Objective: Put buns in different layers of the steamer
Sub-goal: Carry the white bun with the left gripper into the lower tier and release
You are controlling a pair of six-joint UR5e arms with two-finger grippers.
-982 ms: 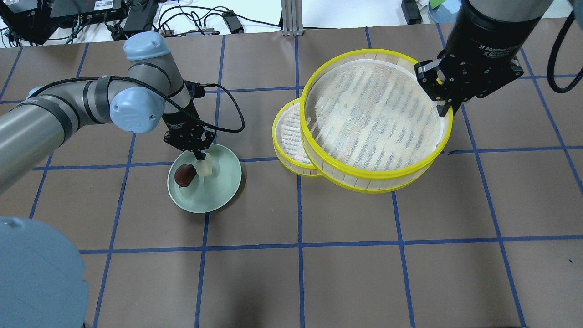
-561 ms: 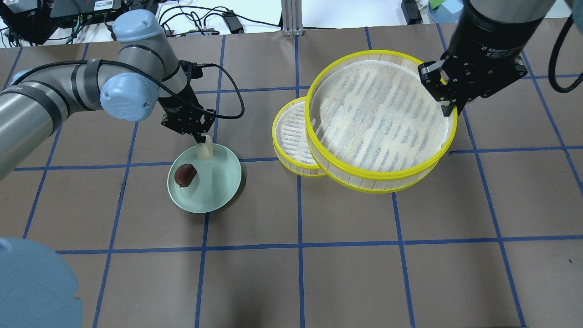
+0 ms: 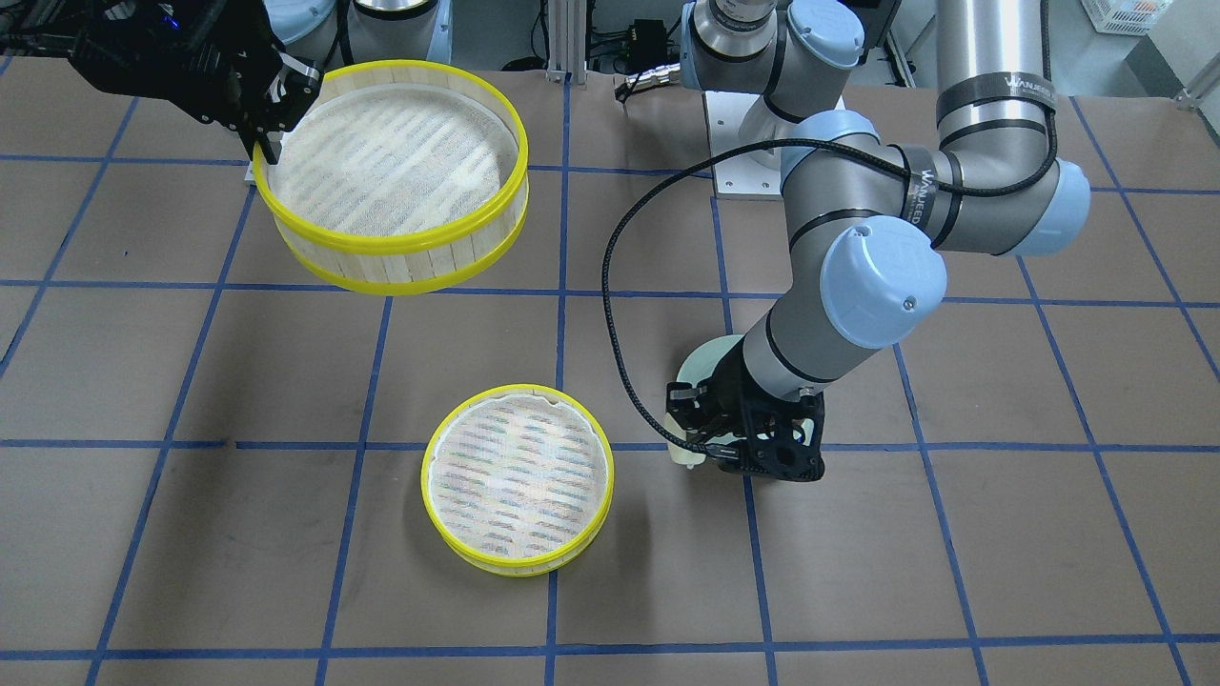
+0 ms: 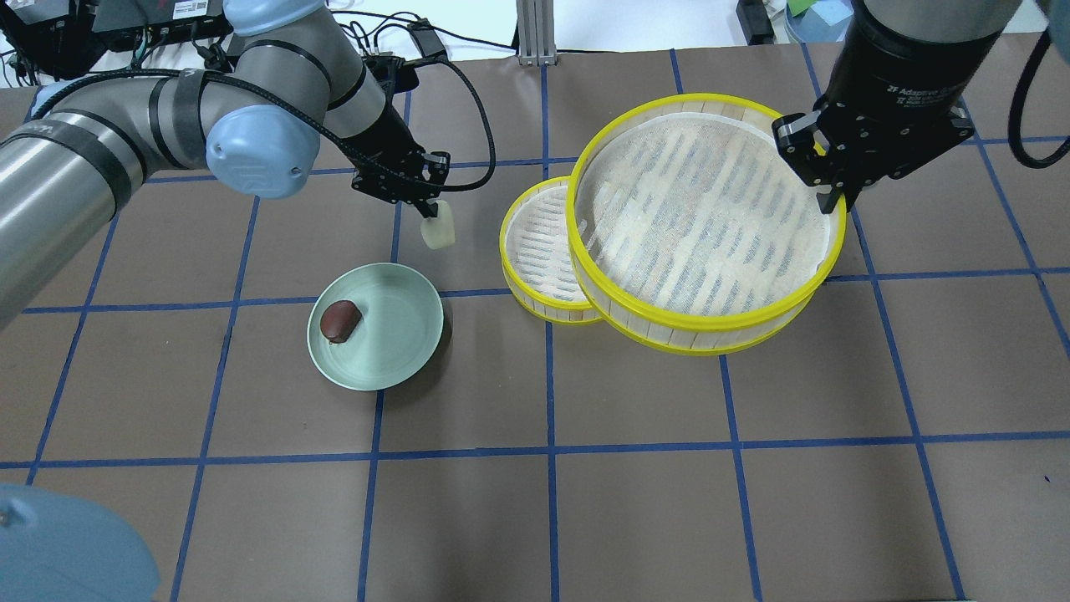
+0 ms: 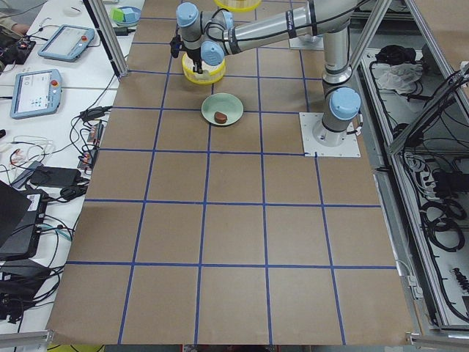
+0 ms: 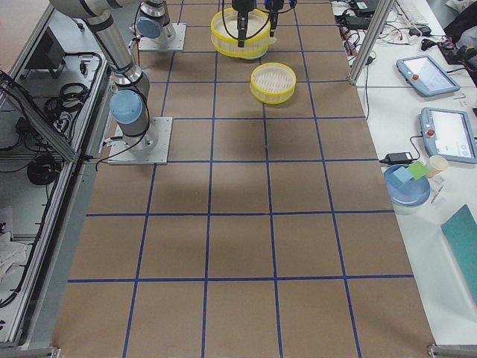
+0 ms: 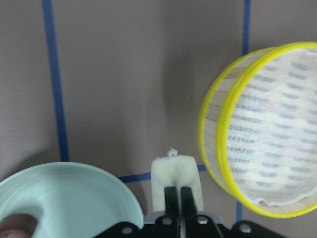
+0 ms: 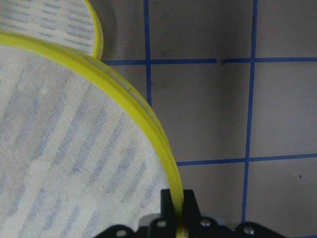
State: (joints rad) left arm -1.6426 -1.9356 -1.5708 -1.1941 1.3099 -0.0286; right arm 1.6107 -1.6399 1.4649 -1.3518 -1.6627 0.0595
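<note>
Overhead view. The worktop carries the plate and the lower tray. At upper right, the right jaws are closed on the yellow rim of the lifted tray, which overlaps the lower tray in this frame. The front-facing view shows the lower tray's mesh fully uncovered. Aim for the middle of that mesh and approach from frame left, staying clear of the lifted tray's rim. Come down until the load nearly meets the mesh before you open, since a bun set down endwise will likely topple and roll to the wall.

The plate, left of centre, holds the brown bun, whose long axis runs lower left to upper right. The left jaws are closed on one end of the white bun, which hangs in the air between the plate and the lower tray. Its long axis appears to run in line with the jaws, with the free end pointing down and slightly to frame right.
</note>
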